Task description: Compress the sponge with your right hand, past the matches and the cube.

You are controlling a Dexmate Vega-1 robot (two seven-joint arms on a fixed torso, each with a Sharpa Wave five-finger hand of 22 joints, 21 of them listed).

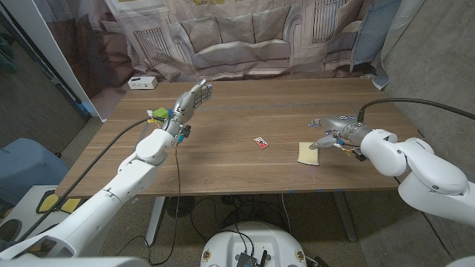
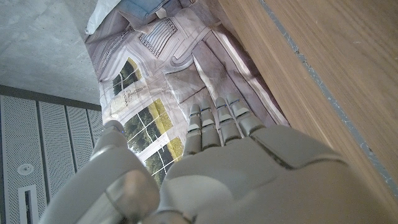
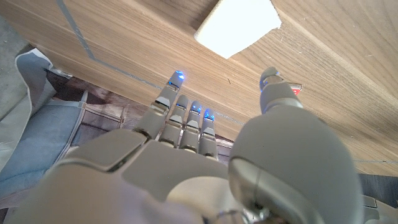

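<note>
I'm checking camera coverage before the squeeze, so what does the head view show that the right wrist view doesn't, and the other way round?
Head view alone: the left robot hand raised with fingers apart, the colourful cube beside it, a white box at the table's far edge, and the printed backdrop. Right wrist view, just closer up: blue lights on the fingertips of the right robot hand. Both show: that open hand, the pale sponge lying untouched on the wooden table, and the red matchbox.

The wooden bench (image 1: 245, 111) carries a pale sponge (image 1: 309, 153), a small matchbox (image 1: 260, 142) and a white box (image 1: 142, 82) at its far left corner
</note>
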